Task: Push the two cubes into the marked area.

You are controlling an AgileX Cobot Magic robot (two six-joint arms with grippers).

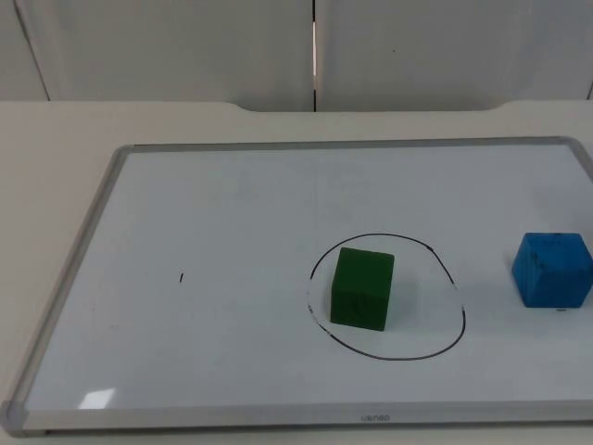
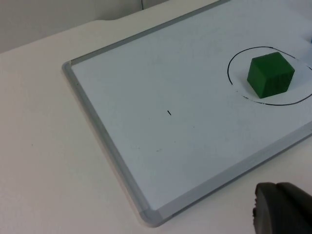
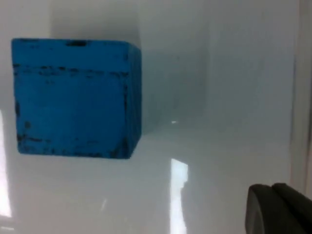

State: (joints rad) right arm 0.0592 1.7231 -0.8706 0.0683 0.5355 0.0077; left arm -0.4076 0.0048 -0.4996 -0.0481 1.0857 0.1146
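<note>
**One cube in, blue cube waiting**

You are working over a whiteboard (image 1: 232,204) lying on the counter (image 1: 56,139). The green cube (image 1: 362,288) is sitting inside the drawn circle (image 1: 459,320) at lower centre; the blue cube (image 1: 553,269) is resting well outside it at the right edge. Your right end effector (image 3: 279,209) is hovering near the blue cube, its gripper closed; likewise the waiting left end effector (image 2: 282,209). Next you are probably pushing blue leftward.

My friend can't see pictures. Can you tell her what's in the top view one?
A green wooden cube sits inside a hand-drawn black circle on a white whiteboard with a grey metal frame. A blue wooden cube stands outside the circle, near the board's right edge. A tiny black pen mark sits on the board's left half.
</note>
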